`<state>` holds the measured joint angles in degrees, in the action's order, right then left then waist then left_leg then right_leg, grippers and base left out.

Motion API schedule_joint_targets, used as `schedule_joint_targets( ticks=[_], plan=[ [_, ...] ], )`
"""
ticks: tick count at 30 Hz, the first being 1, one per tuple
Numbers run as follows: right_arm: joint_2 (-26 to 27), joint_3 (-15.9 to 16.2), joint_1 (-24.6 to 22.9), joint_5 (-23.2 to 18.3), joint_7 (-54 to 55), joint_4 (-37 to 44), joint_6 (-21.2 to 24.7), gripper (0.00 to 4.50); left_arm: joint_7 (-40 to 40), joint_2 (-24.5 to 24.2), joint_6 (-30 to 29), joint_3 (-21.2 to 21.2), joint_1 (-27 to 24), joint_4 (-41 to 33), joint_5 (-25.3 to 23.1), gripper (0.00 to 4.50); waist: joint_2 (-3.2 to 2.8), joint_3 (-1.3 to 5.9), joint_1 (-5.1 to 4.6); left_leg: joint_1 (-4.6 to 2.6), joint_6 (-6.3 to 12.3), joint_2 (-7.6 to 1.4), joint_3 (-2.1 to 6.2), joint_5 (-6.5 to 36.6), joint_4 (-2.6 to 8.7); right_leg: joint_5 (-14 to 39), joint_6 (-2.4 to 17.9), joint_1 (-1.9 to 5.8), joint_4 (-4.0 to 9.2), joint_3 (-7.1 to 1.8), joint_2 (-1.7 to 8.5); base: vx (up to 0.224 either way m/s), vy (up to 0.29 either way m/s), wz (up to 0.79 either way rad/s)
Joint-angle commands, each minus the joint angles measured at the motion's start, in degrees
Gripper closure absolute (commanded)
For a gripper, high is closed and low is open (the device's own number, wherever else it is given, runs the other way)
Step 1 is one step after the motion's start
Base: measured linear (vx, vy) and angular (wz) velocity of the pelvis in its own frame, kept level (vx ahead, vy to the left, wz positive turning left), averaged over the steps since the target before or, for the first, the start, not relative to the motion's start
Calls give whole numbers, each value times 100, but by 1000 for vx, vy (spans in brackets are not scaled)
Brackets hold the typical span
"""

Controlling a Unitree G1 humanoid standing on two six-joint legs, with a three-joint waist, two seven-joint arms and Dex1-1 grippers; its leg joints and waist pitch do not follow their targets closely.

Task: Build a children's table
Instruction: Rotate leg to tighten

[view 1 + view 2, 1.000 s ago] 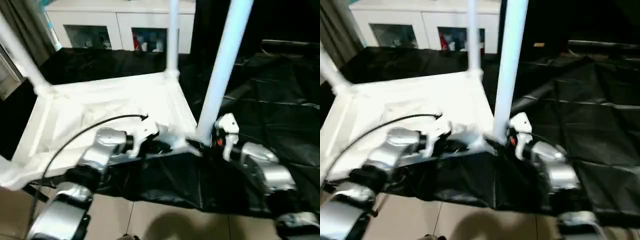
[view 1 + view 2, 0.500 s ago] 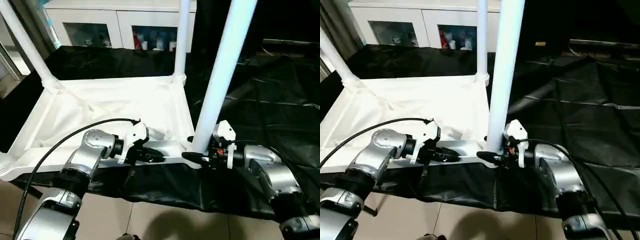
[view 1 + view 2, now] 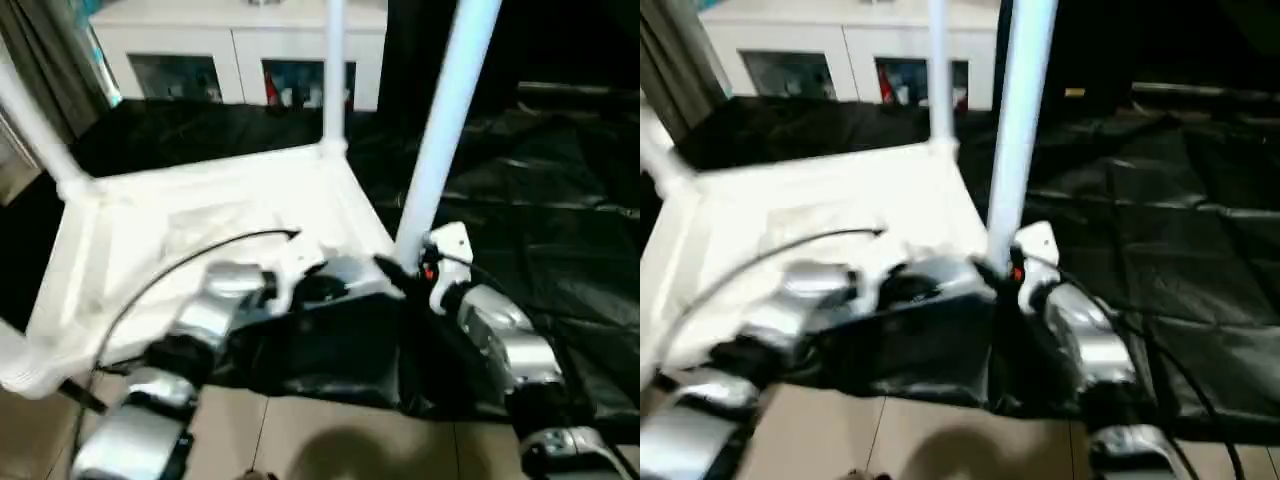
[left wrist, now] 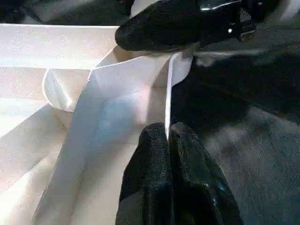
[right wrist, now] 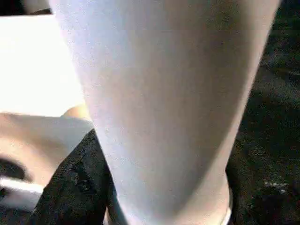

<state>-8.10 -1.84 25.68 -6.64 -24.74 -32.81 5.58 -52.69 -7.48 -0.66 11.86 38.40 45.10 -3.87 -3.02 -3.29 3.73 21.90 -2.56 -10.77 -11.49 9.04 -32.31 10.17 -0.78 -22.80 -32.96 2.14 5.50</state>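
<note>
Children's table [image 3: 220, 215] of smooth white moulded plastic is lying upside down on crinkled black sheeting [image 3: 540, 180], its round tubular legs pointing up and its near edge overhanging the tiled floor [image 3: 330, 440]. The left tool [image 4: 168, 136] is pinching the top's thin near rim, its black fingers closed flat on it. The right tool [image 3: 400, 275] is standing part open around the base of the near leg [image 3: 440, 130]; whether it is gripping cannot be told. A white glass-door cabinet [image 3: 240, 60] is standing behind.
</note>
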Motion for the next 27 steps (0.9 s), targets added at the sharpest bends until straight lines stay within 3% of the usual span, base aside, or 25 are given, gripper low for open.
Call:
schedule_joint_targets(
  ticks=[1,2,5,8,11,13,17,21,26,27],
  plan=[
    [411,266,-146,182,376,-534,260,180,613,524,64,-47,168,25,168,450,57,191,-55,-208,-100,-190,164,2699,472,3189,694,15,599,-129,265,0,0,0],
    [476,300,-118,198,401,-550,228,180,628,587,77,-22,166,17,172,450,80,196,-63,-206,-109,-177,175,2758,475,3258,646,28,601,-112,257,0,0,0],
    [559,401,-84,257,296,-548,41,180,592,660,120,19,153,7,172,450,68,194,-66,-188,-33,-177,188,2759,491,3317,554,29,631,-112,273,0,0,0],
    [594,298,-75,-35,-158,-438,50,110,337,601,173,50,102,-35,202,450,71,215,-53,-173,47,-184,172,2586,504,3046,615,51,626,-122,274,0,0,0],
    [401,414,-135,-123,-641,-214,112,98,-50,428,170,99,6,-161,242,450,72,221,-44,-112,120,-204,166,2385,526,2597,754,103,574,-123,268,0,0,0],
    [230,538,-183,-115,-974,-59,113,60,-293,299,163,129,-52,-235,259,450,72,230,-34,-103,176,-218,144,2217,516,2214,873,115,543,-133,261,0,0,0],
    [-311,695,-324,-418,-2111,470,137,60,-1002,-116,192,167,-188,-414,355,450,62,257,2,-76,354,-233,101,1836,470,1646,1124,170,465,-121,252,0,0,0],
    [-702,679,-356,-545,-2898,653,205,60,-1575,-434,157,145,-276,-600,484,450,62,280,14,-64,404,-239,81,1596,436,1471,1263,178,432,-105,263,0,0,0],
    [-1124,723,-318,-509,-3540,692,112,60,-2088,-786,66,113,-369,-802,609,450,39,328,49,-56,626,-242,62,1048,348,387,1610,194,279,-94,230,0,0,0],
    [-1124,723,-318,-509,-3540,692,112,60,-2088,-786,66,113,-369,-802,609,450,39,328,49,-56,626,-242,62,1048,348,387,1610,194,279,-94,230,0,0,0]
  ],
)
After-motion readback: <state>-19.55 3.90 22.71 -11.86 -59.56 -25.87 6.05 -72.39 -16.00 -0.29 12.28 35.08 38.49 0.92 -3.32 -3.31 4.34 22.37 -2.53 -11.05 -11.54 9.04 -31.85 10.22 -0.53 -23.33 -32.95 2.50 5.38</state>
